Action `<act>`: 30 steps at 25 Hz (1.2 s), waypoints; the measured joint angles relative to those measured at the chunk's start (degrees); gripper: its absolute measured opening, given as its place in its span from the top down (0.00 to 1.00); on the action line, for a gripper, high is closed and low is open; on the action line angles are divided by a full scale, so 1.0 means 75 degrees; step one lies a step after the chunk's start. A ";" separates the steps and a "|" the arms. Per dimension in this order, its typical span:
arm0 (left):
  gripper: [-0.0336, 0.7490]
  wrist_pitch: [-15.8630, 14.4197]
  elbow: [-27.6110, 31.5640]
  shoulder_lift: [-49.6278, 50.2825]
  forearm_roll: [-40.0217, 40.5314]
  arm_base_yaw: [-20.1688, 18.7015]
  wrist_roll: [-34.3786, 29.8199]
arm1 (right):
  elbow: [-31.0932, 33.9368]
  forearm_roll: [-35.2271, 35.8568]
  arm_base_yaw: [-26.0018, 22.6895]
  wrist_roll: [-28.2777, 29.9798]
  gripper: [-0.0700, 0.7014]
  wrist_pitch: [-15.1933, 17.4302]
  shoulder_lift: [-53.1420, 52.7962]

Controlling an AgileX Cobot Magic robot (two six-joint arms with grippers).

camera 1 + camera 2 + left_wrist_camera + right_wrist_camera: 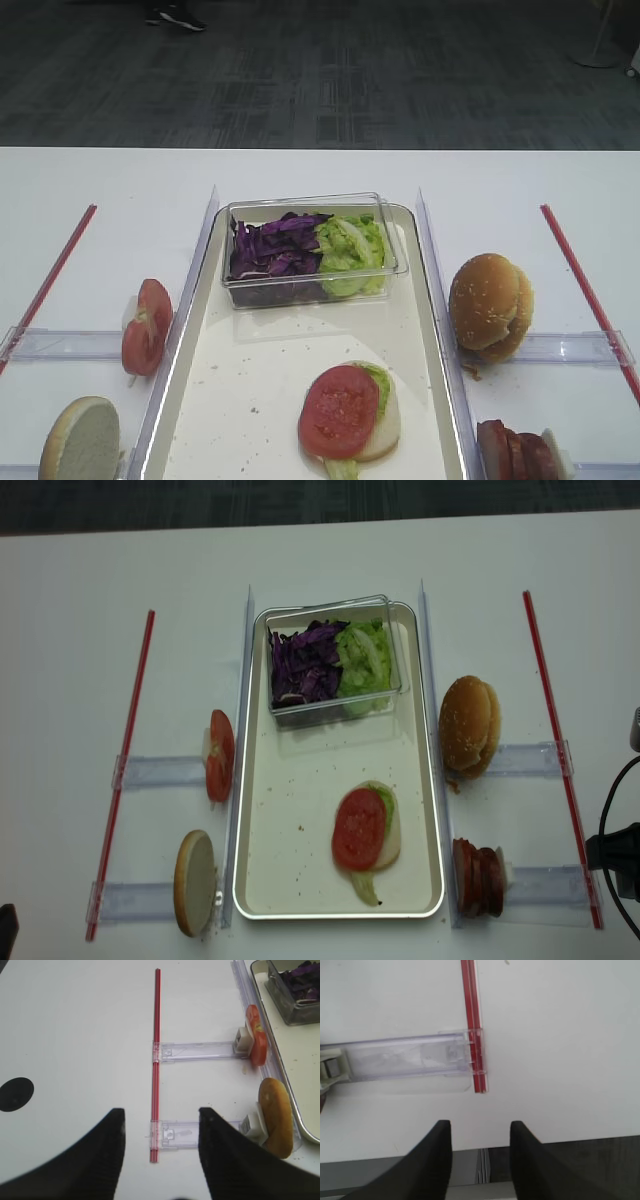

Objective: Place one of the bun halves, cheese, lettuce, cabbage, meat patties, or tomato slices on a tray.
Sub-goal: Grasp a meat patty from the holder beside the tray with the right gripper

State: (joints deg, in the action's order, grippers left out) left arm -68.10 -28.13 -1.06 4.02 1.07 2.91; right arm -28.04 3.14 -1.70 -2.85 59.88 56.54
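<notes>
The long cream-white tray with a shiny rim (262,880) holds a bun half, lettuce and tomato; the red-brown round meat patties (478,878) stand on edge between four and five o'clock, nearest the right black jaws (480,1155), which gape empty; the left black jaws (160,1140) gape too.

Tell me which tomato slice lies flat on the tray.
The tomato slice atop lettuce and a bun half on the tray; the other tomato slice stands on edge outside, left.
</notes>
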 joint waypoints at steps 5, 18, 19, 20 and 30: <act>0.56 0.0000 0.0000 0.0000 0.0000 0.0000 0.0000 | 0.0000 -0.0005 0.0000 0.0144 0.50 0.0000 0.0000; 0.56 0.0000 0.0000 0.0000 0.0000 0.0000 0.0000 | -0.0012 0.0469 0.0700 0.0057 0.50 -0.0127 0.0254; 0.56 0.0000 0.0000 0.0000 0.0000 0.0000 0.0000 | -0.0012 0.0592 0.0773 0.0028 0.50 -0.0182 0.0380; 0.56 0.0000 0.0000 0.0000 0.0000 0.0000 0.0000 | -0.0012 0.0666 0.0889 0.0012 0.50 -0.0247 0.0503; 0.56 0.0000 0.0000 0.0000 0.0000 0.0000 0.0000 | -0.0381 0.1215 0.1939 -0.0350 0.50 -0.0874 0.1236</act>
State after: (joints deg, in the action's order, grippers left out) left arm -68.10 -28.13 -1.06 4.02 1.07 2.91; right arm -30.90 12.25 12.85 -5.47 53.33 65.81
